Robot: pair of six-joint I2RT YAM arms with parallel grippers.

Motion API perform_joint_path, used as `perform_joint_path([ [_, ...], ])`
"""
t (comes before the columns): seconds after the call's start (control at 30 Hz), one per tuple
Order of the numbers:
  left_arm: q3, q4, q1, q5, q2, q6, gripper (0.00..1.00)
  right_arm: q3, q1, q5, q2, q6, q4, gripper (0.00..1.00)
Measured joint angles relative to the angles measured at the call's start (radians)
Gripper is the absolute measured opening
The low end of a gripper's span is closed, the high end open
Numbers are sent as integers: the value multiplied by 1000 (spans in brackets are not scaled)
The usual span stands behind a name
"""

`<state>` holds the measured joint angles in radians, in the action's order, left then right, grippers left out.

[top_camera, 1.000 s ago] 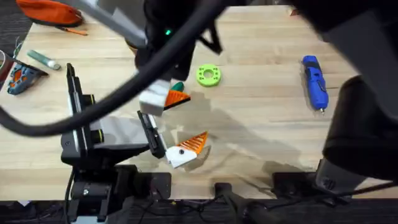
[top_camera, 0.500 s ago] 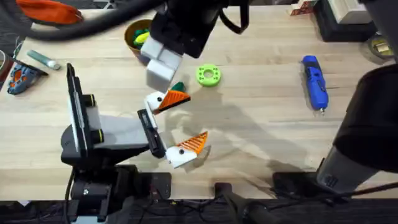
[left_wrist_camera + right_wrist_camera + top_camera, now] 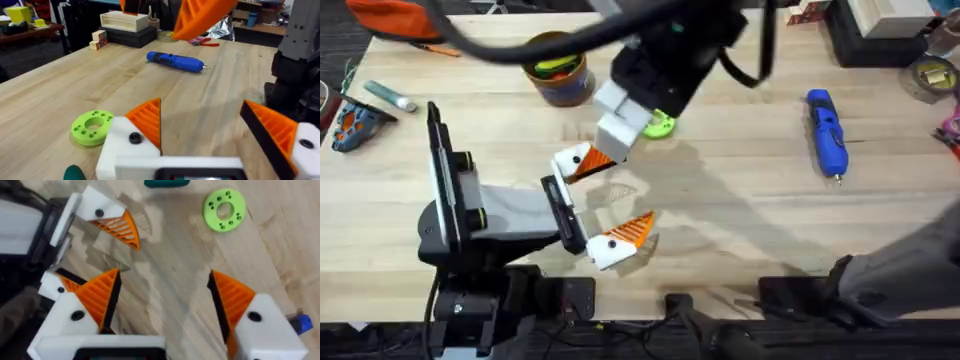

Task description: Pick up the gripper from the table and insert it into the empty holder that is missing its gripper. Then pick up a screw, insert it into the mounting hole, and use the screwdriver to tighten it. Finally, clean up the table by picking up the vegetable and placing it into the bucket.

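Note:
The dark green vegetable lies on the table next to the green ring; its end also shows in the left wrist view. My right gripper hangs open above that spot, fingers empty. My left gripper rests open low over the table, and both of its white holders carry an orange finger with a dark screw head. The blue screwdriver lies at the right. The bucket stands at the far left-centre with a yellow piece inside.
A black box with a wooden tray and a tape roll sit at the far right. An orange tool and small items lie at the far left. The right arm's dark body crosses the table's middle.
My right gripper has swung to the right, away from the bucket, and now covers the vegetable and part of the green ring in the overhead view. The left arm has stayed still.

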<state>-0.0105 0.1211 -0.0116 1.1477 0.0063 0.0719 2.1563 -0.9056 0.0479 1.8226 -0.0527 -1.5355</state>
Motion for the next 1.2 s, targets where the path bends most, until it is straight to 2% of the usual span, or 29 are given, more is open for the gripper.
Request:
perform_joint_path([
  [0.33, 0, 0, 0, 0, 0, 0, 986, -397, 91, 19, -311, 106, 204, 993],
  [0.5, 0, 0, 0, 0, 0, 0, 986, -584, 110, 30, -483, 124, 382, 994],
  [0.63, 0, 0, 0, 0, 0, 0, 986, -703, 112, 57, -595, 158, 439, 994],
  [0.87, 0, 0, 0, 0, 0, 0, 985, -773, 129, 68, -702, 208, 458, 994],
  [1.2, 0, 0, 0, 0, 0, 0, 985, -838, 245, 94, -741, 266, 472, 994],
])
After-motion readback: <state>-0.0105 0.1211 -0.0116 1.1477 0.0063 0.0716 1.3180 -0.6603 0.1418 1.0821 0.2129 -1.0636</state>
